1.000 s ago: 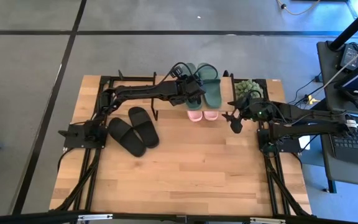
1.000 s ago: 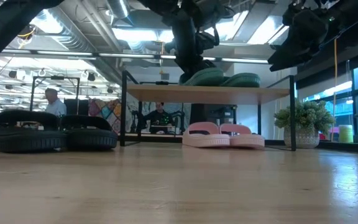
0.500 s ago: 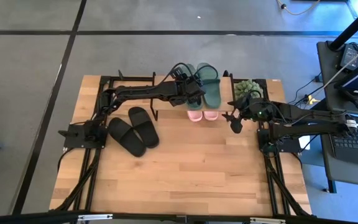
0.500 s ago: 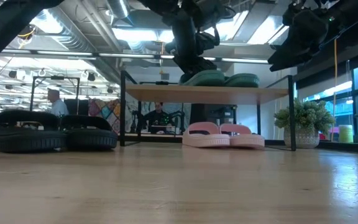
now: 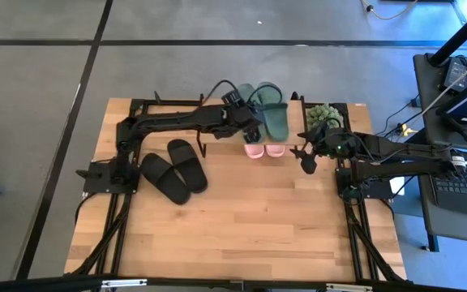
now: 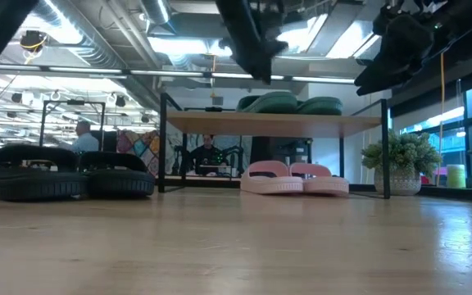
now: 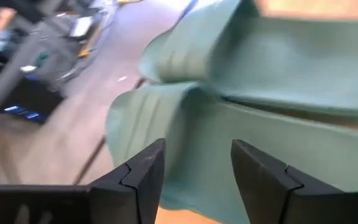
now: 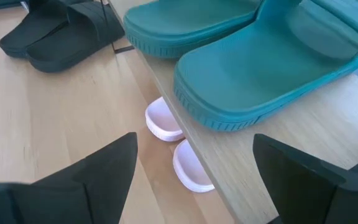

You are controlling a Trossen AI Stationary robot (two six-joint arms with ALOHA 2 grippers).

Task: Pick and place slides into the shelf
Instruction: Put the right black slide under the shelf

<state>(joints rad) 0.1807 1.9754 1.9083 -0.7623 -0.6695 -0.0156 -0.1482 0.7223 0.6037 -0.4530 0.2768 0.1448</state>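
Two dark green slides (image 5: 276, 112) (image 7: 272, 93) lie side by side, soles down, on the shelf's wooden top board (image 6: 277, 124) (image 8: 272, 168). Two light pink slides (image 5: 264, 150) (image 6: 295, 178) sit on the table under that board. Two black slides (image 5: 175, 170) (image 6: 64, 170) lie on the table to the shelf's left. My left gripper (image 5: 248, 113) (image 6: 260, 72) (image 7: 199, 149) hangs open just above the left green slide, clear of it. My right gripper (image 5: 305, 161) (image 8: 194, 143) is open and waits at the shelf's right end.
A small potted plant (image 5: 324, 115) (image 6: 397, 160) stands at the shelf's right end, close to my right arm. The shelf's thin black legs (image 6: 164, 143) frame the space under the board. Bare tabletop (image 5: 250, 227) stretches toward the near edge. People sit in the room behind (image 6: 209, 156).
My left gripper has risen from the left green slide on the shelf board and now hangs clear above it; the arm has also drawn back a little. The green slide stays flat on the board. My right arm has kept still.
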